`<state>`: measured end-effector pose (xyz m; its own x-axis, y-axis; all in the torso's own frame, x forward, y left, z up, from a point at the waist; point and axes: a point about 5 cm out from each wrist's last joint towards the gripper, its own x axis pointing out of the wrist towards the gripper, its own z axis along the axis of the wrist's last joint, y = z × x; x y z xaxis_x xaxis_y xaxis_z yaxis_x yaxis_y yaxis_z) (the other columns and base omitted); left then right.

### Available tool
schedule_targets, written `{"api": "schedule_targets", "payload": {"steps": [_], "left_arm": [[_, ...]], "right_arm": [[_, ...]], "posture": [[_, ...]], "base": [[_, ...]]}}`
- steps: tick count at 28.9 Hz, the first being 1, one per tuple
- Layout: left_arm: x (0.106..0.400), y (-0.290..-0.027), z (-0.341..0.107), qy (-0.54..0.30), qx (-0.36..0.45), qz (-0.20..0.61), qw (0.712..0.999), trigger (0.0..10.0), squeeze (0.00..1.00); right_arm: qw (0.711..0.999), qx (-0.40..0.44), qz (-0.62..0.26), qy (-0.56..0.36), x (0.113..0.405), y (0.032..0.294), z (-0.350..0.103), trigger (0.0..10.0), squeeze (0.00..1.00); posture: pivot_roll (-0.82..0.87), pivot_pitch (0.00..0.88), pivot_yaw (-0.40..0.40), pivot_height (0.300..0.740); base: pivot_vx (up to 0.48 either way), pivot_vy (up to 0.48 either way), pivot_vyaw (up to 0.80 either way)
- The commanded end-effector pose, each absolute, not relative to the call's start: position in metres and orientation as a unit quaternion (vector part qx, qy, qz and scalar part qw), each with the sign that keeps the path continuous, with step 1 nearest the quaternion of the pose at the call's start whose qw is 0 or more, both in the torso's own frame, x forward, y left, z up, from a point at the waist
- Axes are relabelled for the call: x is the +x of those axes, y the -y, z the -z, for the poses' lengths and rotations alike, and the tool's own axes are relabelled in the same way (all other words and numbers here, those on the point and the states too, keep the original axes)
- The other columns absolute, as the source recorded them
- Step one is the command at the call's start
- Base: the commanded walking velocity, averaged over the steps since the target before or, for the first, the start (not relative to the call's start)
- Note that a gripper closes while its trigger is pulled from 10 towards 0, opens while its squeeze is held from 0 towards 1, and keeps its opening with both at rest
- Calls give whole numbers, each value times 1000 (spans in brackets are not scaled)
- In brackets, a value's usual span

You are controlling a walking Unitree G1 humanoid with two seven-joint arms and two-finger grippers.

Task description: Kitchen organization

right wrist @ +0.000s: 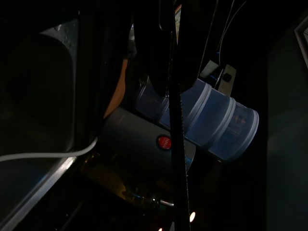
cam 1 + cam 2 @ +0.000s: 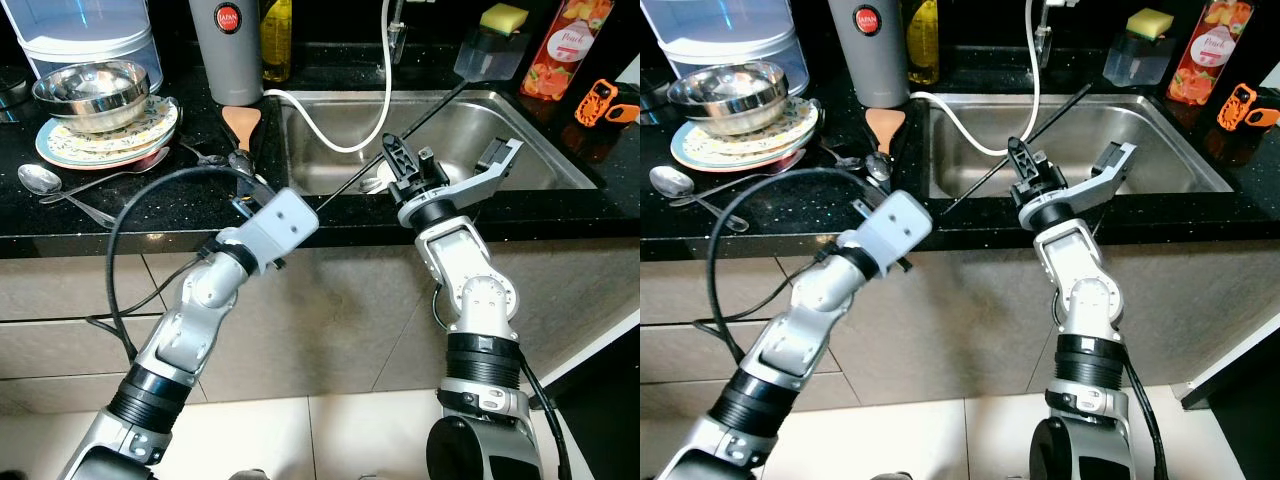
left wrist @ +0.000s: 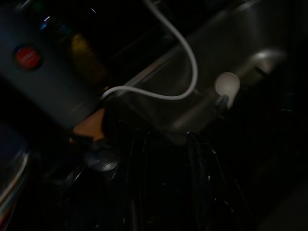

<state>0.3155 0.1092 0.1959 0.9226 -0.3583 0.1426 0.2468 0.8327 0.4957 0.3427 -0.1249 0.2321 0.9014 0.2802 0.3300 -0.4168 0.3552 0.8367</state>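
Note:
A thin black rod (image 2: 440, 108) slants across the steel sink (image 2: 540, 150), from the counter's front edge toward the back right. My right gripper (image 2: 392, 150) stands over the sink's front rim, shut on that rod. In the right wrist view the rod (image 1: 179, 144) runs out long from the dark fingers. My left gripper (image 2: 250, 195) is at the front edge of the black counter (image 2: 150, 215), just left of the sink. Its two fingers stand apart and hold nothing, close to a spoon (image 3: 101, 161) and a wooden spatula (image 2: 241, 122).
Stacked plates with a steel bowl (image 2: 92, 92) sit at the back left, and loose spoons (image 2: 40, 180) lie before them. A grey flask (image 2: 226, 50), a yellow bottle and a tiered clear plastic container line the back. A white hose (image 2: 340, 140) hangs into the sink; a sponge, a juice bottle (image 2: 565, 50) and an orange object stand right.

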Motion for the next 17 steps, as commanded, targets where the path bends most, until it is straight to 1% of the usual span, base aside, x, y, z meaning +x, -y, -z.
{"api": "schedule_targets", "payload": {"steps": [1,2,3,4,5,6,7,11,12,14,16,17], "left_arm": [[315,-113,-201,119,202,133,963,10000,0],[315,-115,-202,117,193,124,966,10000,0],[314,-115,-200,114,192,124,967,10000,0],[313,-114,-198,110,194,125,967,10000,0],[313,-114,-198,110,194,125,967,10000,0],[313,-113,-197,109,193,127,967,10000,0],[313,-112,-197,108,191,127,967,10000,0],[312,-108,-198,107,185,128,968,10000,0],[312,-108,-199,107,184,128,969,10000,0],[310,-108,-201,107,183,124,969,10000,0],[307,-108,-202,106,181,117,971,10000,0],[307,-108,-202,106,181,117,971,10000,0]], "right_arm": [[819,526,-211,88,344,127,-242,10000,0],[822,523,-206,91,346,128,-243,10000,0],[844,494,-183,99,351,128,-243,10000,0],[877,446,-140,110,360,127,-246,10000,0],[877,446,-140,110,360,127,-246,10000,0],[887,429,-126,115,366,123,-248,10000,0],[891,423,-120,116,369,120,-249,10000,0],[894,421,-105,109,392,100,-257,10000,0],[896,421,-97,103,396,97,-258,10000,0],[907,407,-61,88,404,94,-256,10000,0],[923,375,-29,78,409,90,-252,10000,0],[923,375,-29,78,409,90,-252,10000,0]], "posture": [[160,0,-38,740],[160,0,-38,740],[163,0,-37,740],[164,0,-38,740],[164,0,-38,740],[165,0,-38,740],[165,0,-38,740],[181,0,-44,740],[197,15,-51,740],[222,29,-61,740],[261,48,-81,740],[261,48,-81,740]], "base": [[0,0,0],[0,0,0],[0,0,0],[0,0,0],[0,0,0],[0,0,0],[0,0,0],[0,0,0],[0,0,0],[0,0,0],[0,0,0],[0,0,0]]}}
